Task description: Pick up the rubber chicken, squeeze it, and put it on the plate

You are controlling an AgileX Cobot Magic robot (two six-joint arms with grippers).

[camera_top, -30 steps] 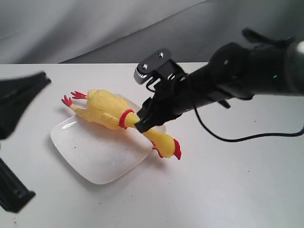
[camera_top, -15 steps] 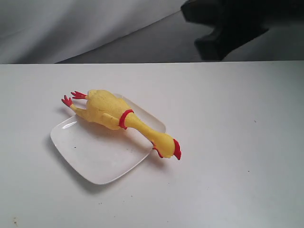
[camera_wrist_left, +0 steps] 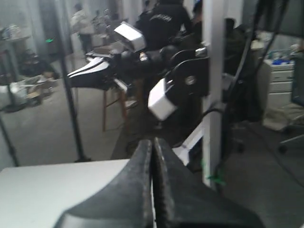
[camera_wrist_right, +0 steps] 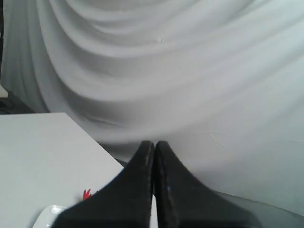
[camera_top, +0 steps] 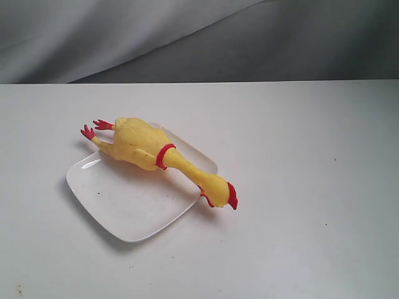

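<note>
Although the rubber chicken (camera_top: pixel 144 146) lies across the plate (camera_top: pixel 124 208), it is not wholly on it. The yellow body rests on the far part of the plate and the red feet (camera_top: pixel 93 129) reach past the rim at one end. The neck crosses the opposite rim, so the head (camera_top: pixel 224 193) hangs off and seems to touch the worktop (camera_top: pixel 299 187), though the shadow there makes contact hard to confirm.

Neither arm shows in the exterior view. In its wrist view, the left claw (camera_wrist_left: pixel 152 142) has its two fingers pressed together with nothing between them, and it points out past the worktop edge toward the room. The right claw (camera_wrist_right: pixel 154 143) is likewise pinched tight and empty, aimed at the grey backdrop cloth (camera_wrist_right: pixel 190 71). A scrap of red foot and a corner of the plate are just visible beside its fingers.

Judged from this layout, the placing step looks done, so the main risk lies in the resting pose. The toy is long and probably springy, it bridges two rims, and the glossy plate likely offers little grip. A knock to the worktop or a brush from a passing arm could let the overhanging head end drag the body off. Any fresh approach with claws this narrow would push the toy, not grasp it
</note>
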